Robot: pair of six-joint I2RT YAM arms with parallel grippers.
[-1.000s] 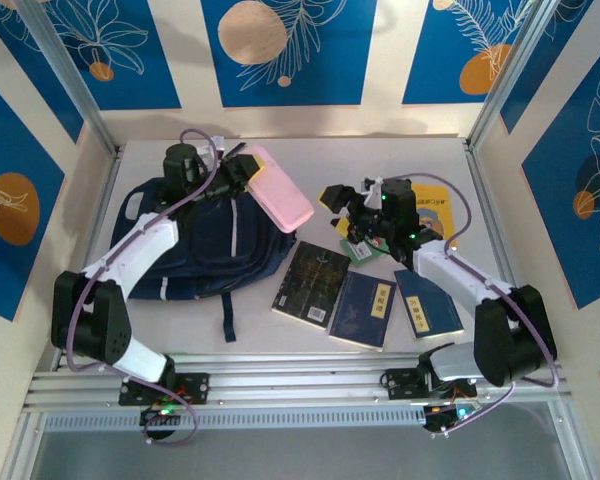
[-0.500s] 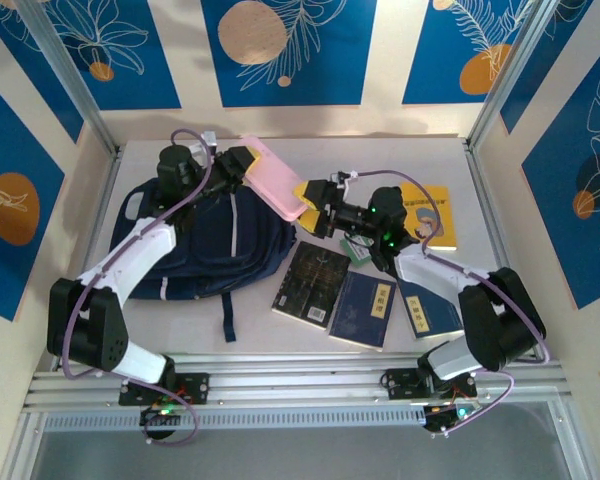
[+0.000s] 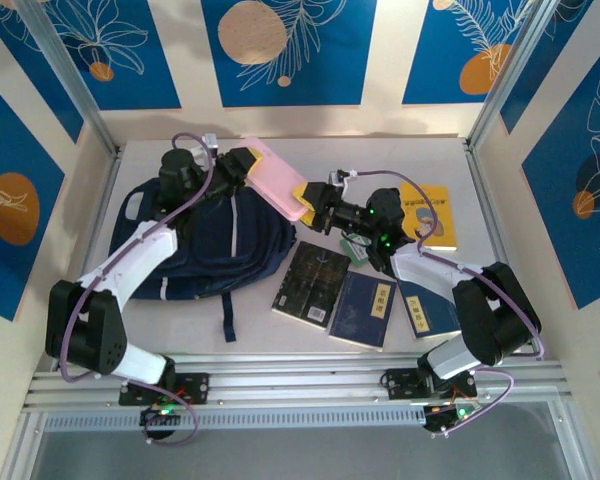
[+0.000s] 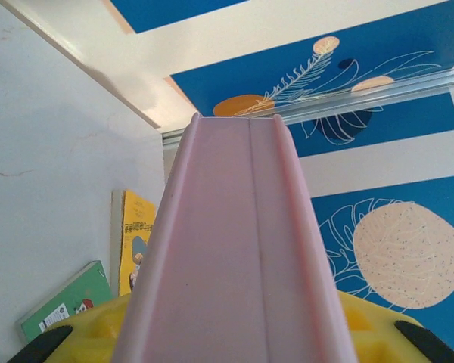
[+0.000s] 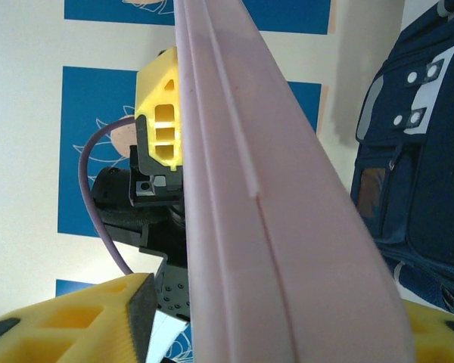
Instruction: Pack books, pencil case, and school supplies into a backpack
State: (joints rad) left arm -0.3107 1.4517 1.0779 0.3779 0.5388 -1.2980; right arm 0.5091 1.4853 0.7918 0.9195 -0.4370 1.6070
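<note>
The smooth, pale pink oblong pencil case (image 3: pixel 276 185) hangs tilted near the far edge of the desk (image 3: pixel 400 160), beside the navy fabric backpack (image 3: pixel 195 245). The left gripper (image 3: pixel 244 166) clenches one end; the right gripper (image 3: pixel 310 200) straddles the other, whether it grips I cannot tell.

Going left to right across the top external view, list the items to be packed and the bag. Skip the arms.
backpack → pink pencil case → black book → navy book beside it → yellow book
</note>
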